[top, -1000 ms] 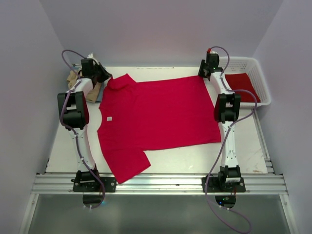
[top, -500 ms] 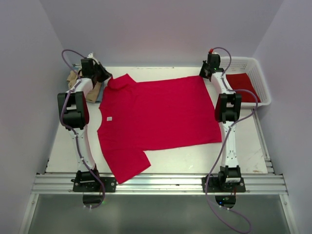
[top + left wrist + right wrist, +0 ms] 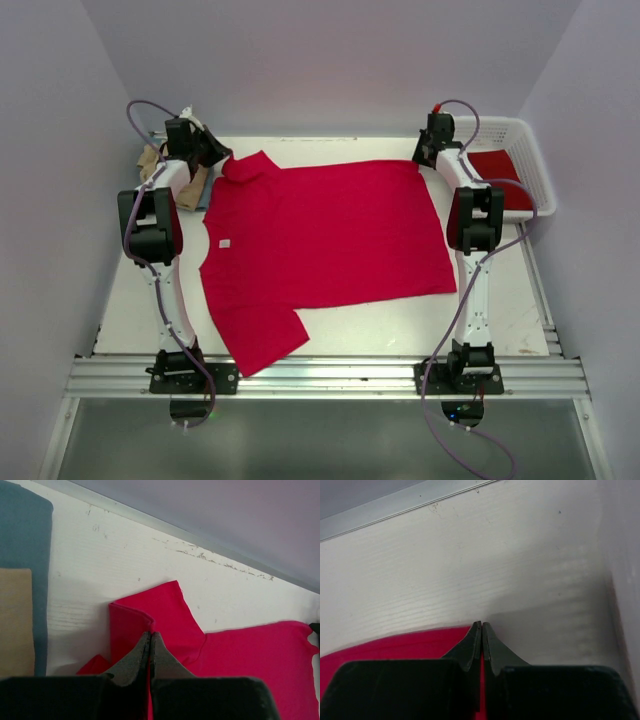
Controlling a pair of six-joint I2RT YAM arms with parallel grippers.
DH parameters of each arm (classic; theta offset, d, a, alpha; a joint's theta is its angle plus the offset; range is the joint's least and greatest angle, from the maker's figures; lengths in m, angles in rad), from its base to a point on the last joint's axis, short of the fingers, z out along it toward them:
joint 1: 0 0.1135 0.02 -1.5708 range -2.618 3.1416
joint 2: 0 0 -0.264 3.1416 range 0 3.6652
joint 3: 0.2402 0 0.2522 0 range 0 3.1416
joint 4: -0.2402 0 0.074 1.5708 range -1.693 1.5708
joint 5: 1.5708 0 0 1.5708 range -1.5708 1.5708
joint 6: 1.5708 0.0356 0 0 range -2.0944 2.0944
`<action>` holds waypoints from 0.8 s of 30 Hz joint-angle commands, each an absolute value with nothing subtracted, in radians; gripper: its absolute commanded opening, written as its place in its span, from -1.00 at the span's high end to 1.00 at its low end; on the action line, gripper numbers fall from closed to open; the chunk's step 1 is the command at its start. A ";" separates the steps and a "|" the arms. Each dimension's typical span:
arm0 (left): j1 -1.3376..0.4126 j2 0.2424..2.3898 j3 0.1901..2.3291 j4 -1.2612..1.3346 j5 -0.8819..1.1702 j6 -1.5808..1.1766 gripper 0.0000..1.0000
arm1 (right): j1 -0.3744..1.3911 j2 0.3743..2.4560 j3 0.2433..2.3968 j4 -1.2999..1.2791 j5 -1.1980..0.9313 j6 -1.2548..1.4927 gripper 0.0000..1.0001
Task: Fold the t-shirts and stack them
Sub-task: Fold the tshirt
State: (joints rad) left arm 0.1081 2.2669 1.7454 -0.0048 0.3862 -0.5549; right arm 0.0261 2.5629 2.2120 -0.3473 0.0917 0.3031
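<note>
Flat on white surface (image 3: 400,320): bright red cloth t-shirt (image 3: 320,245); left hand (image 3: 216,158) at its far sleeve, right hand (image 3: 422,157) at far hem corner; white plastic lattice basket (image 3: 541,186) far right.

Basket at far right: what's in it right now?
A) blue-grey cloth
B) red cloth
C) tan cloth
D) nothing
B: the top view shows red cloth lying inside the white basket, and no other colour in there.

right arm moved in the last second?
Yes. In the top view the right gripper shifted right, closer to the white basket.
</note>
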 commanded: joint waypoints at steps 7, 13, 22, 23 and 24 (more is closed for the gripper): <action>0.130 2.177 1.812 0.057 0.413 -0.520 1.00 | 0.026 2.342 2.191 -0.307 0.184 0.268 1.00; 0.135 2.134 1.812 0.061 0.413 -0.522 1.00 | 0.025 2.270 2.143 -0.304 0.219 0.238 1.00; 0.132 2.048 1.738 0.040 0.430 -0.517 1.00 | 0.026 2.109 1.956 -0.290 0.307 0.207 1.00; 0.132 2.024 1.702 0.043 0.430 -0.517 1.00 | 0.028 2.097 1.941 -0.291 0.314 0.213 1.00; 0.127 2.013 1.688 0.041 0.426 -0.515 1.00 | 0.026 2.077 1.913 -0.293 0.316 0.216 1.00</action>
State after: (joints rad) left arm 0.1246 2.1002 1.7344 0.0120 0.4095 -0.5373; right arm 0.0269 2.1818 1.9572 -0.3286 0.2543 0.2302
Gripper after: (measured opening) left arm 0.009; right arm 0.010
